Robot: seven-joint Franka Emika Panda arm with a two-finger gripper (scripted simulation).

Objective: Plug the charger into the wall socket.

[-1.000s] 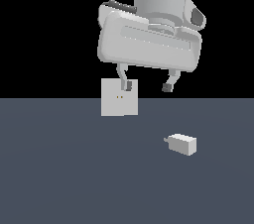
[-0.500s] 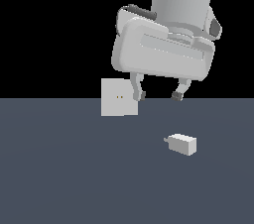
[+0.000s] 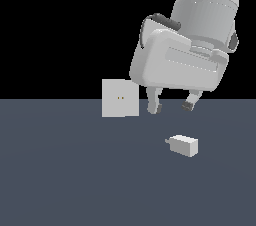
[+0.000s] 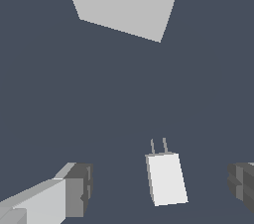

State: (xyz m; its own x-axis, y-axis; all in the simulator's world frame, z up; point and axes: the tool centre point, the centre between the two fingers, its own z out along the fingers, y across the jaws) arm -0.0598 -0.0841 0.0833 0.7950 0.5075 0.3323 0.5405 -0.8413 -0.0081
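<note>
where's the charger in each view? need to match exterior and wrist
Exterior view: the charger lies on the dark floor, below the open gripper, toward the exterior view's right of the wall socket.
Wrist view: the charger sits between the two fingertips, prongs pointing toward the socket.
Shared landmark: the wall socket with its two yellowish holes.

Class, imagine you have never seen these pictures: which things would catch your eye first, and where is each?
The large light-grey robot gripper dominates, hanging open above the dark floor. Below it lies the small white rectangular charger, its thin prongs pointing toward the exterior view's left. The flat light-grey square wall socket stands upright further back on that side.
</note>
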